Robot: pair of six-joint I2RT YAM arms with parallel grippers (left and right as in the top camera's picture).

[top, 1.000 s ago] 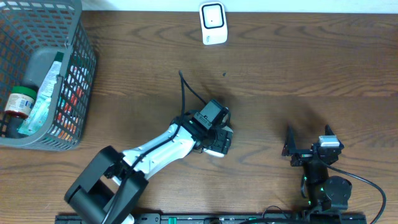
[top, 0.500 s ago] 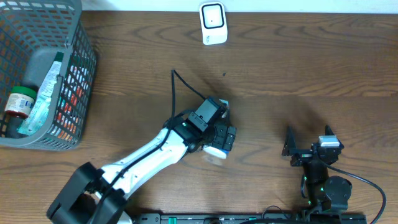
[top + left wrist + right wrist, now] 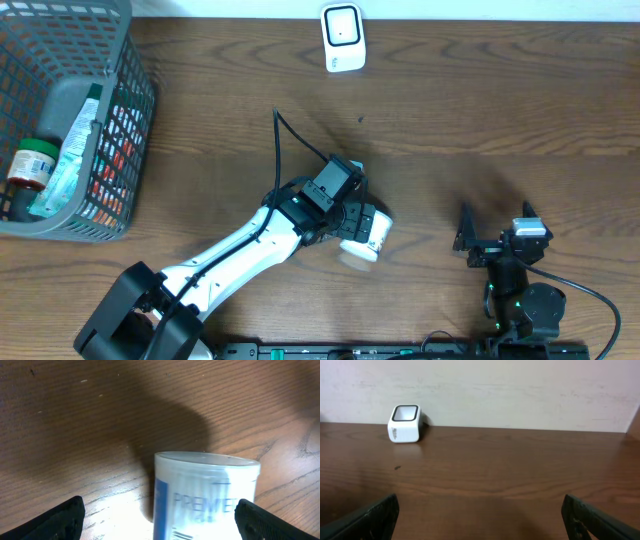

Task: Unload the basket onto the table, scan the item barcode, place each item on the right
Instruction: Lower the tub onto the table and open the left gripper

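Note:
The item is a white tub (image 3: pixel 370 238) with a blue-printed label, lying on its side on the wooden table near the middle. My left gripper (image 3: pixel 352 222) stands over it, open. In the left wrist view the tub (image 3: pixel 207 495) lies between the black fingertips (image 3: pixel 62 520), close to the right one, with a wide gap on the left. A white barcode scanner (image 3: pixel 342 37) stands at the table's far edge and also shows in the right wrist view (image 3: pixel 405 423). My right gripper (image 3: pixel 497 225) rests open and empty at the front right, with bare wood between its fingers (image 3: pixel 370 517).
A grey mesh basket (image 3: pixel 130 120) at the far left holds a green-capped jar (image 3: pixel 30 165), a tube (image 3: pixel 65 155) and other goods. A black cable (image 3: pixel 290 145) loops up from the left wrist. A pale wall (image 3: pixel 520 390) runs behind the table.
The left gripper has opened wider and shifted slightly forward. The white tub, earlier mostly under the gripper, now shows more but is still partly under it. The right arm has not moved.

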